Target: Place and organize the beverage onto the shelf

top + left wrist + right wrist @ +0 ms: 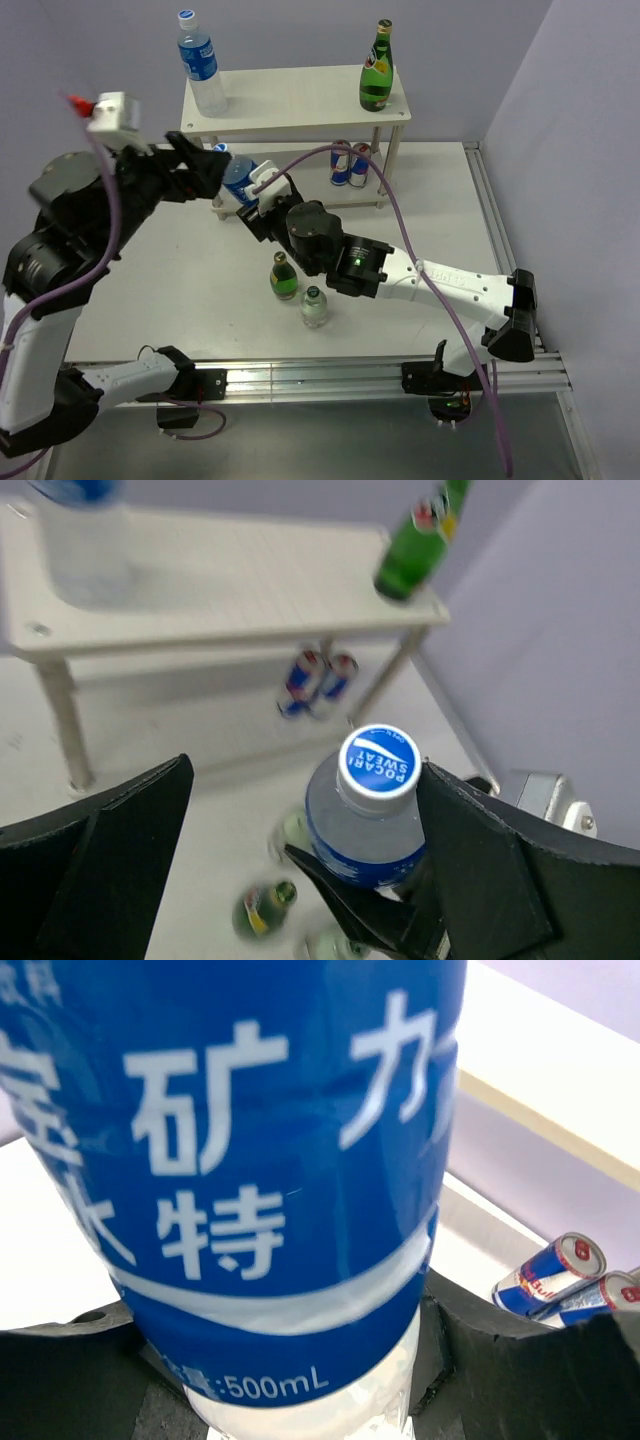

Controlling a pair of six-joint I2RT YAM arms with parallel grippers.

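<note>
R gripper (300, 1390) is clamped on the lower part of a Pocari Sweat bottle (372, 810), its black fingers (70, 1370) pressing on both sides below the blue label marked 500mL. L gripper (305, 770) has its jaws wide apart w/ the same bottle beyond them. The cap is close to one finger; touching or not, I cannot tell. In top view this bottle is in front of the shelf (300, 95), near its left legs, not on any board. On the top board: a second blue-label bottle (203, 65) at the left end and a green glass bottle (376, 70) at the right end, both upright. Two Red Bull cans (350, 165) stand under the top board, right side. On the table (180, 300), btw. shelf and arm bases, a small green bottle (284, 277) and a clear bottle w/ green cap (315, 308) stand just beside each other.
</note>
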